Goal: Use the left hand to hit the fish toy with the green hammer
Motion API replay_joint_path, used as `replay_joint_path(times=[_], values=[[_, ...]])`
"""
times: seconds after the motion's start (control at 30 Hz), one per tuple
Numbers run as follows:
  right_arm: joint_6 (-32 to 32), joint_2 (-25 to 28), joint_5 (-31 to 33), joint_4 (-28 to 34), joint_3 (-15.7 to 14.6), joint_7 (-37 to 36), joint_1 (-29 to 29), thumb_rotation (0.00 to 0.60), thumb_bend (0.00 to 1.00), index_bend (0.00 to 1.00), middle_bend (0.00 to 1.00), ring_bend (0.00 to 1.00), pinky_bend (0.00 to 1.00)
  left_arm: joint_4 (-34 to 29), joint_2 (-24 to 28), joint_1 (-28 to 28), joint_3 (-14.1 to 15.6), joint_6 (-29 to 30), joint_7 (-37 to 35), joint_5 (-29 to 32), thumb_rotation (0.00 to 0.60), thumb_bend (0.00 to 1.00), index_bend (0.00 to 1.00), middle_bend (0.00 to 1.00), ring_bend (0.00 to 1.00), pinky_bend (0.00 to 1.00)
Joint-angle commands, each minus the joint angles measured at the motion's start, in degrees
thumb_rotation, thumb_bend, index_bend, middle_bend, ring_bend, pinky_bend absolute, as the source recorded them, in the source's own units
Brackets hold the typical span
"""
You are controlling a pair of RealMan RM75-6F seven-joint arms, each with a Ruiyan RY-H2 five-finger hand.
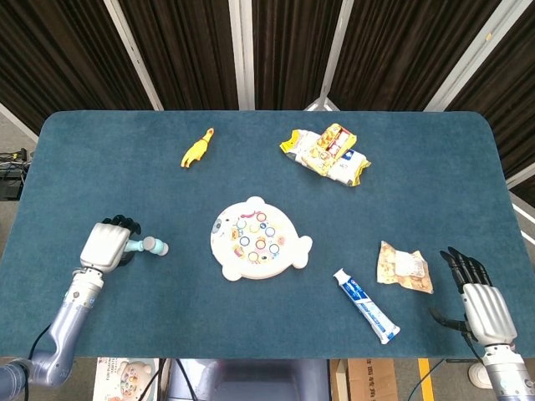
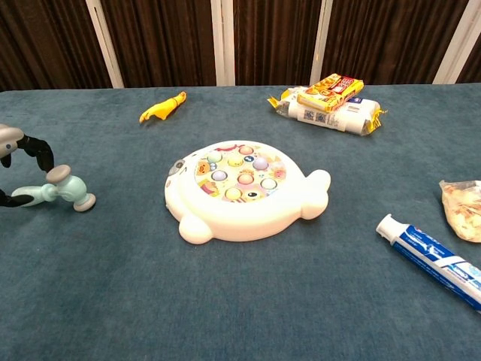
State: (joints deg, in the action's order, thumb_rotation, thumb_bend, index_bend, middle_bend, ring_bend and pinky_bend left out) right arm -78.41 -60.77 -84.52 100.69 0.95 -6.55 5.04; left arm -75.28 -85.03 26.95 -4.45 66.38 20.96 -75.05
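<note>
Plastic, light and rigid by its look, the green hammer (image 2: pixel 56 191) lies at 9 o'clock of the fish toy (image 1: pixel 257 239), well apart from it. Left hand (image 1: pixel 107 246): fingers curl around the handle; whether they actually clamp it cannot be told. Grip mid-handle, head free. Right hand (image 1: pixel 478 298) at 4 o'clock: spread, holding nothing.
</note>
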Motion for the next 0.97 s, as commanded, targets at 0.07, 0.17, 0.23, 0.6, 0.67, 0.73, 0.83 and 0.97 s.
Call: replay_joint_path(times=[0.07, 0.17, 0.23, 0.6, 0.67, 0.73, 0.83, 0.97], values=[[0.1, 0.0, 0.0, 0.0, 0.0, 0.0, 0.0, 0.600, 0.23, 0.00, 0.00, 0.00, 0.00, -4.5, 3.7, -1.5, 0.6, 2.6, -2.8, -2.2, 0.600, 0.36, 0.41, 0.34, 0.26, 0.37], [0.0, 0.0, 0.0, 0.0, 0.0, 0.1, 0.0, 0.600, 0.23, 0.00, 0.00, 0.00, 0.00, -7.1, 5.8, -2.5, 1.0, 4.3, -3.8, -3.4, 0.600, 0.31, 0.40, 0.34, 0.26, 0.36], [0.0, 0.0, -0.1, 0.0, 0.0, 0.2, 0.0, 0.600, 0.23, 0.00, 0.00, 0.00, 0.00, -10.0, 8.0, -3.7, 1.5, 6.0, -4.4, -4.3, 0.600, 0.27, 0.40, 0.33, 0.26, 0.34], [-1.7, -0.4, -1.5, -0.3, -0.1, 2.6, -0.4, 0.600, 0.23, 0.00, 0.00, 0.00, 0.00, -25.3, 19.1, -14.5, 8.2, 19.3, -4.9, -10.9, 0.600, 0.14, 0.05, 0.00, 0.00, 0.03], [-2.2, -0.6, -2.1, -0.6, -0.1, 3.1, -0.5, 0.600, 0.23, 0.00, 0.00, 0.00, 0.00, -25.7, 19.4, -16.3, 9.2, 21.2, -4.6, -11.9, 0.600, 0.13, 0.04, 0.00, 0.00, 0.00], [-2.8, -0.8, -2.8, -1.1, -0.1, 3.8, -0.5, 0.600, 0.23, 0.00, 0.00, 0.00, 0.00, -25.0, 19.5, -18.0, 9.9, 23.1, -4.1, -13.2, 0.600, 0.13, 0.02, 0.00, 0.00, 0.00], [-3.5, -1.2, -3.9, -1.8, -0.3, 4.5, -0.6, 0.600, 0.23, 0.00, 0.00, 0.00, 0.00, -23.0, 19.0, -19.7, 10.5, 25.1, -4.1, -14.6, 0.600, 0.12, 0.00, 0.00, 0.00, 0.00], [-4.0, -1.5, -4.6, -2.5, -0.4, 5.0, -0.6, 0.600, 0.23, 0.00, 0.00, 0.00, 0.00, -22.4, 18.6, -20.7, 10.5, 24.5, -5.1, -14.0, 0.600, 0.11, 0.00, 0.00, 0.00, 0.00]])
